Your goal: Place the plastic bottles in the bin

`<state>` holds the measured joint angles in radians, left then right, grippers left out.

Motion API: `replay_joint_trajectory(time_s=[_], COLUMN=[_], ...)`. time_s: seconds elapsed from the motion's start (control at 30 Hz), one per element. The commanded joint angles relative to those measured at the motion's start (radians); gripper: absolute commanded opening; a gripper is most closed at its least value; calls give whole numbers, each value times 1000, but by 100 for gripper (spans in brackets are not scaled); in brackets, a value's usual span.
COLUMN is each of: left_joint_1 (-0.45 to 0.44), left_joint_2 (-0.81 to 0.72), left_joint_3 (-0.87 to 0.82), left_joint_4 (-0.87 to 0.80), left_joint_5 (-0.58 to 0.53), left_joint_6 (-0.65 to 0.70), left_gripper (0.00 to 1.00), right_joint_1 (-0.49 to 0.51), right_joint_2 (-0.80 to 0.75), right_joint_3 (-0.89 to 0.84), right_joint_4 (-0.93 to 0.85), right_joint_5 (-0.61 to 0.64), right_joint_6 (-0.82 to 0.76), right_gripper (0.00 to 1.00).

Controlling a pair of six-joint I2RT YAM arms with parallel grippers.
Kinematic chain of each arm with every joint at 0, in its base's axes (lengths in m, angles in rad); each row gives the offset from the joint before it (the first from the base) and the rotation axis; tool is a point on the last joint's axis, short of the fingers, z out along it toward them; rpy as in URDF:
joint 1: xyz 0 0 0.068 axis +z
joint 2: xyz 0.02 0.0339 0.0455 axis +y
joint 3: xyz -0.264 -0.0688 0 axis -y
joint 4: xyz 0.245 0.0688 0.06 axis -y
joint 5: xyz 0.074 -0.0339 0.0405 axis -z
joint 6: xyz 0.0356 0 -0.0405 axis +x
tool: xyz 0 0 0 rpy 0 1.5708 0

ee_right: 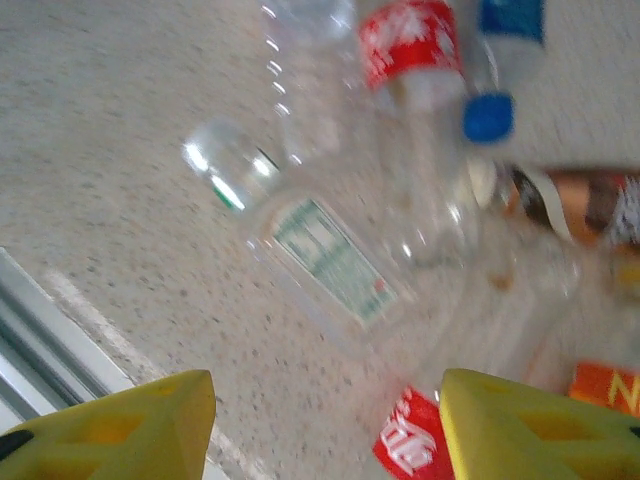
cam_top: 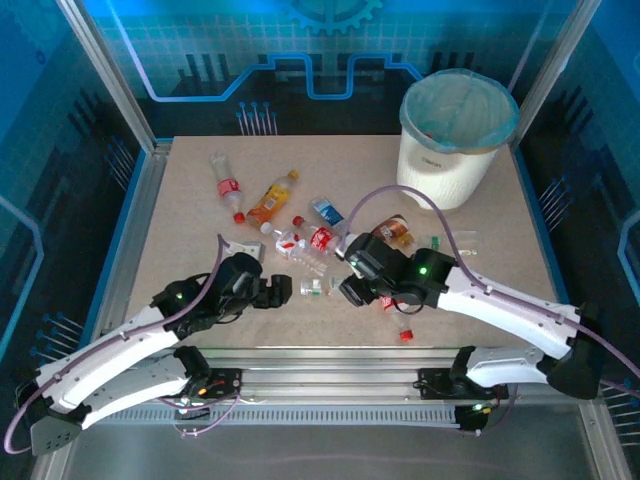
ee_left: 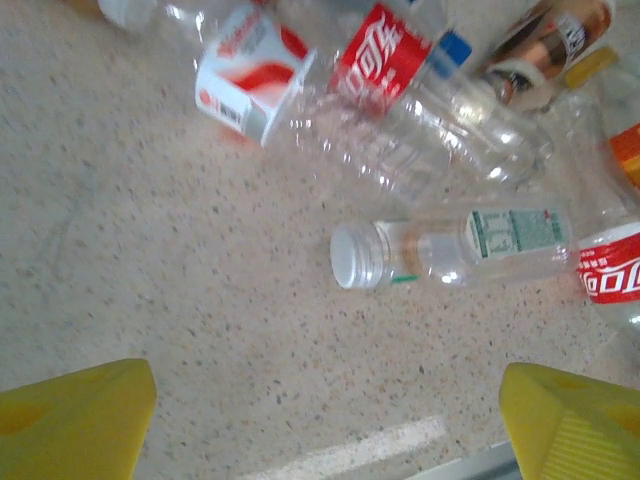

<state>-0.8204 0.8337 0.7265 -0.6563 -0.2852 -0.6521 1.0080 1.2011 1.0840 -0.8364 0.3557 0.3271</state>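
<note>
Here, left tool (ee_left: 325, 405) and right tool (ee_right: 325, 405) both agape — clear cylindrical bottle (ee_left: 455, 250) on speckled table (ee_left: 150, 260).

Speckled tabletop (cam_top: 180, 230), aluminium frame (cam_top: 110, 80)

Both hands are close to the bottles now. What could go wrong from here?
Both the left hand and right hand face the same green-labelled bottle, so they might collide. It lies on its side beside other bottles, so a grab could roll it or snag another.
</note>
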Motion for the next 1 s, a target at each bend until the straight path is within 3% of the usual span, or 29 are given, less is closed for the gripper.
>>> replay_joint_trajectory(time_s=[0.0,0.13,0.3,0.53,0.77,0.97], left_joint_1=[0,-3,-2,-4,-28,-78], left_joint_2=[20,88,159,221,290,376], left_joint_3=[-54,-62,-31,26,77,148], left_joint_4=[98,140,166,167,177,181], left_joint_5=[115,148,172,212,295,301], left_joint_6=[-71,-86,-76,-41,15,82], left_gripper=[89,88,88,88,88,89], right_joint_1=[11,-52,-257,-393,-460,-482], right_joint_2=[-108,-239,-265,-56,157,284], right_joint_3=[-78,-198,-242,-145,-48,-24], right_joint_4=[-102,-88,-44,13,40,94], right_joint_5=[103,88,-38,-133,-198,-255], right_joint_6=[261,336,262,141,67,53], right_gripper=[62,65,68,75,77,78])
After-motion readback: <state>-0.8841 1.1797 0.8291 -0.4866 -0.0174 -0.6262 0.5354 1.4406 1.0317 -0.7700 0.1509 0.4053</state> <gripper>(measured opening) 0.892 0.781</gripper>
